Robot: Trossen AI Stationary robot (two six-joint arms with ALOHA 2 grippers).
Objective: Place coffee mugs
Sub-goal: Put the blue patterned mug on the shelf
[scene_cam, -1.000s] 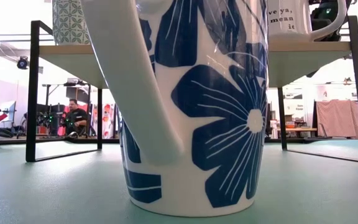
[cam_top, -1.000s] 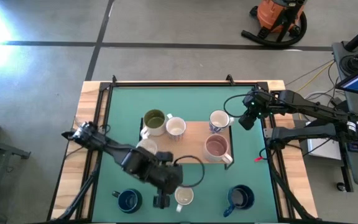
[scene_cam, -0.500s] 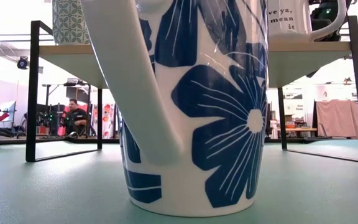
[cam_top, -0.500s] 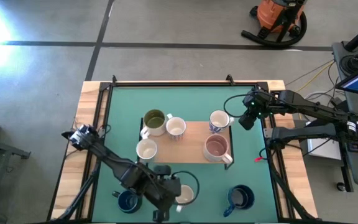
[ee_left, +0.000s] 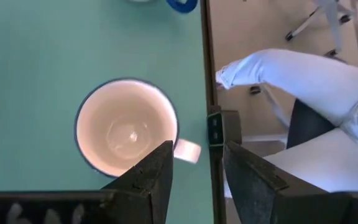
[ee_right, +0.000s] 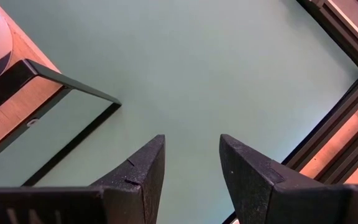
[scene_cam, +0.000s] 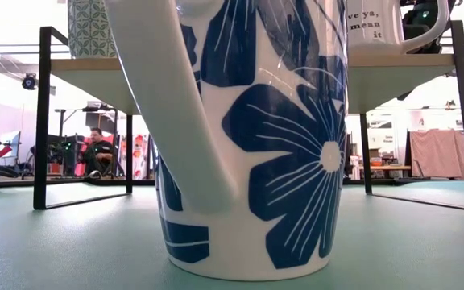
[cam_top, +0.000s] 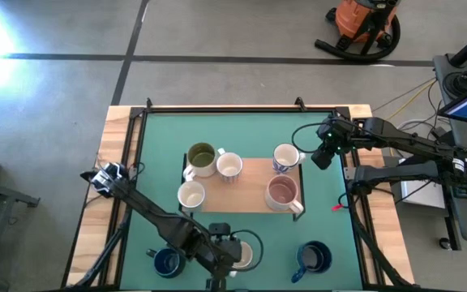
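At the near edge of the green table (cam_top: 160, 162) the left gripper (cam_top: 221, 264) hangs above a cream mug (ee_left: 127, 126) with a dark rim, and its two fingers (ee_left: 148, 177) stand apart with nothing between them; the mug's handle points to the table edge. A dark navy mug (cam_top: 167, 261) stands just beside it on one side, and a second navy mug (cam_top: 313, 257) stands further along the same edge. In the middle of the table there is a low wooden shelf (cam_top: 250, 182) with a black frame. On it stand a white mug (cam_top: 191, 195), a pinkish mug (cam_top: 282, 192), a green mug (cam_top: 202, 158), another white mug (cam_top: 229, 165) and a blue-patterned mug (cam_top: 285, 156). The right gripper (cam_top: 324, 156) waits beside the shelf's far right corner, jaws partly open and empty. In the low view one blue-flowered mug (scene_cam: 248, 137) fills the picture, and a person (scene_cam: 97, 151) sits far behind.
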